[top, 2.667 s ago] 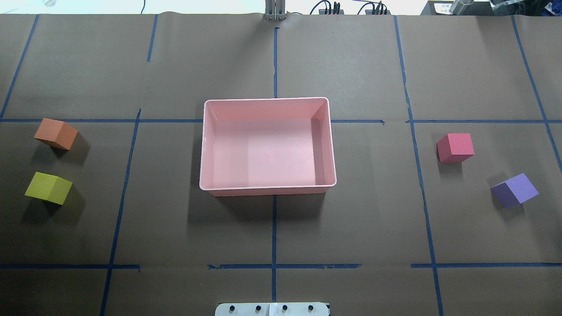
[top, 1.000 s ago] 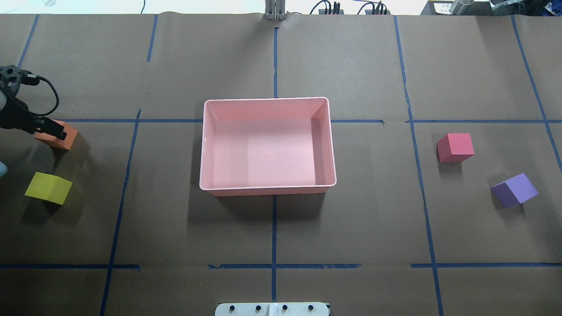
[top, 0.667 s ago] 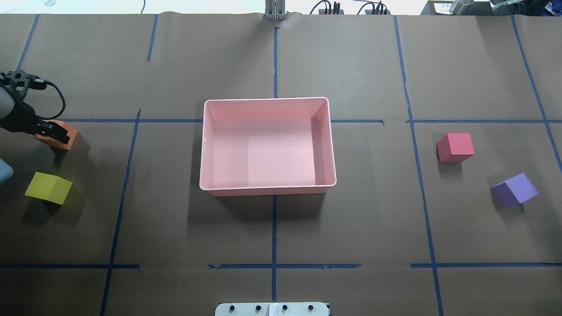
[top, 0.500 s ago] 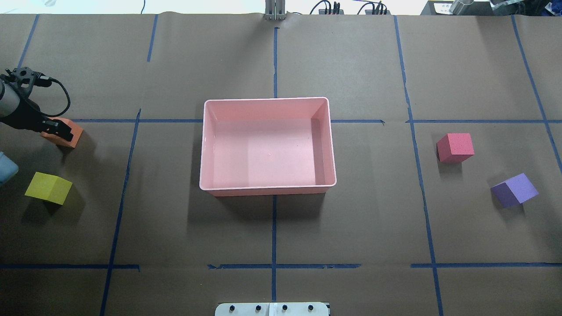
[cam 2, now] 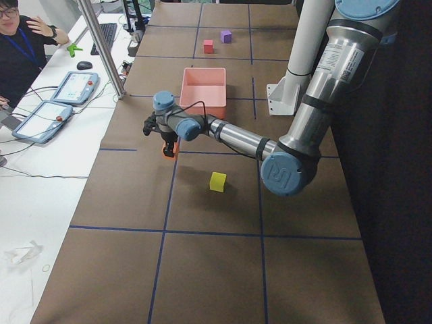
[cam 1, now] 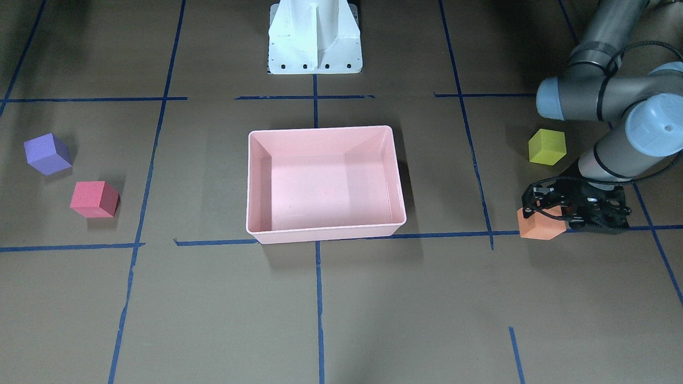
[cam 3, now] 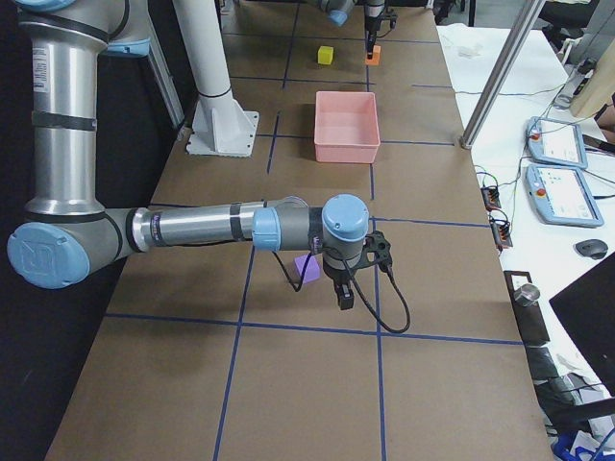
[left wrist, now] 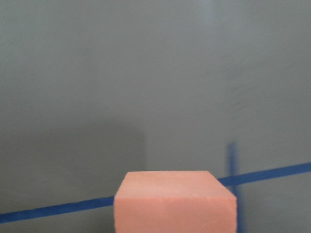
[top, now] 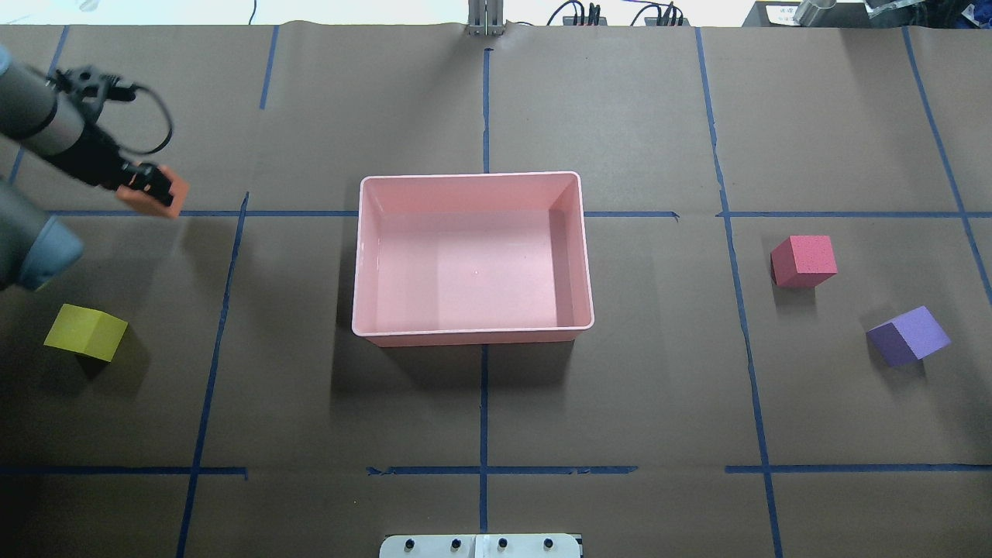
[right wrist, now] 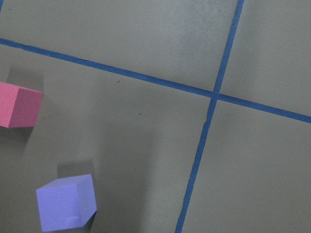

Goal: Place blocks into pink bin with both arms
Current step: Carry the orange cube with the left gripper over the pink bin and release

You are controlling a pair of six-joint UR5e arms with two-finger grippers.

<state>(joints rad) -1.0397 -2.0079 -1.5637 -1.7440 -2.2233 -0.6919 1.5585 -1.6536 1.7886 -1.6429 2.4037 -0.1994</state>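
My left gripper (top: pixel 151 188) is shut on the orange block (top: pixel 178 195) and holds it off the table, left of the pink bin (top: pixel 360 256); the block fills the bottom of the left wrist view (left wrist: pixel 175 201). The bin holds nothing. The yellow-green block (top: pixel 85 332) lies at the near left. The red block (top: pixel 804 261) and the purple block (top: pixel 908 335) lie on the right. My right gripper (cam 3: pixel 344 298) shows only in the exterior right view, above the table beside the purple block (cam 3: pixel 306 269); I cannot tell if it is open or shut.
The white pedestal base (cam 1: pixel 315 37) stands at the table's near edge, in front of the bin. Blue tape lines cross the brown table cover. A metal post (cam 2: pixel 101 47) and an operator (cam 2: pixel 20 40) with tablets are on the far side.
My left arm came in from the left, shut on the orange block, and has lifted it up and to the right, toward the bin. The other blocks have not moved.
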